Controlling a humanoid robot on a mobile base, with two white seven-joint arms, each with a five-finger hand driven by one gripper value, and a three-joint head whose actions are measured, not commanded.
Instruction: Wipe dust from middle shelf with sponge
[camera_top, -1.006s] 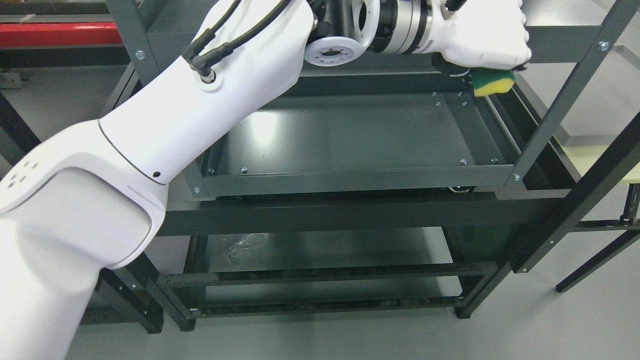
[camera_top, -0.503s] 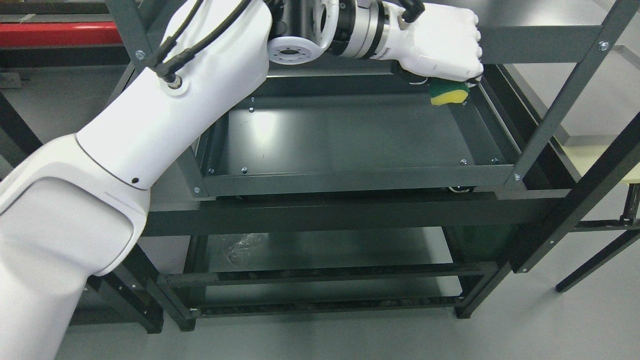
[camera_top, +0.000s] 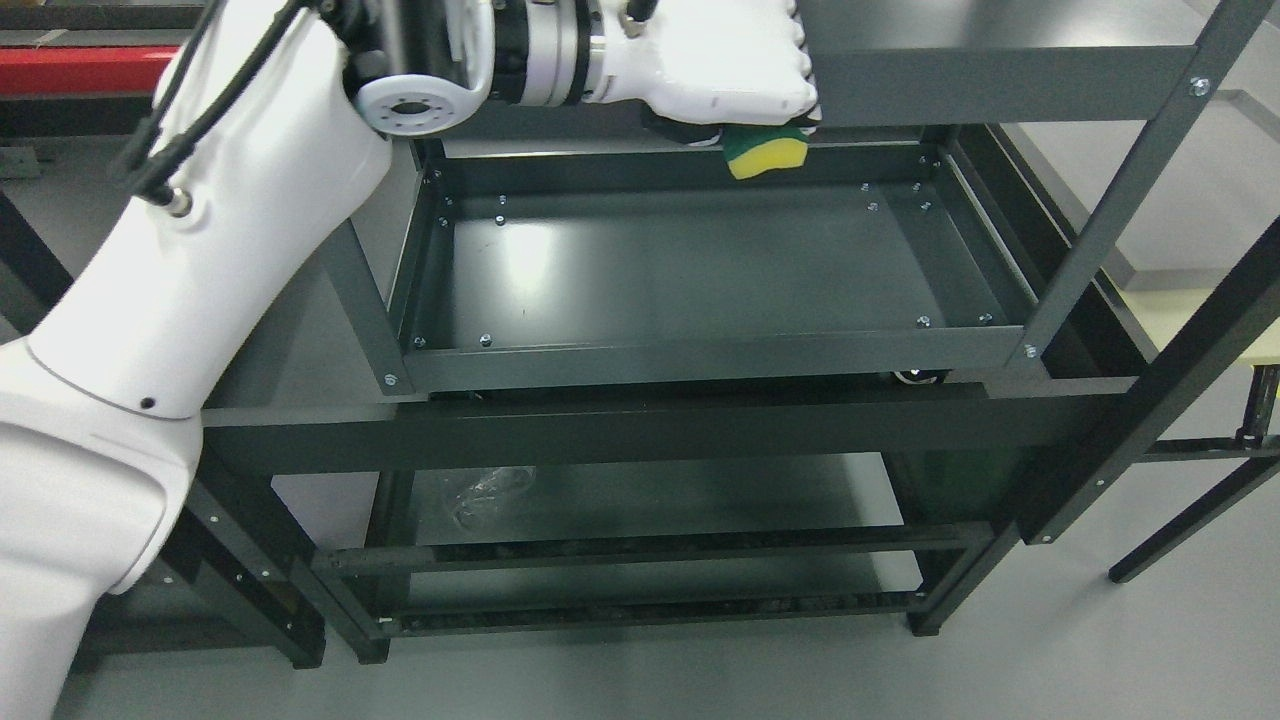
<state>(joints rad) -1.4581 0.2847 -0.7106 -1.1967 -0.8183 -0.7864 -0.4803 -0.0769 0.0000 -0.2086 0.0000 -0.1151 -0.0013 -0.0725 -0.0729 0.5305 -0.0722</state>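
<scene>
My left hand (camera_top: 735, 85) reaches in from the lower left, across the top of the picture, and is shut on a yellow and green sponge (camera_top: 766, 152). The sponge sticks out below the curled fingers, yellow side down, by the back wall of the dark grey middle shelf tray (camera_top: 700, 265), a little right of its centre. I cannot tell whether the sponge touches the tray. The right arm does not show.
The dark metal rack has an upper shelf edge (camera_top: 1000, 85) just right of my hand, slanted posts (camera_top: 1110, 210) at the right and a front crossbar (camera_top: 640, 430). A lower shelf (camera_top: 640, 500) shows beneath. A red bar (camera_top: 60, 70) lies at the far left.
My left hand has carried the sponge leftward along the tray's back edge, from the back right corner to near the middle. The arm has swung left with it.
</scene>
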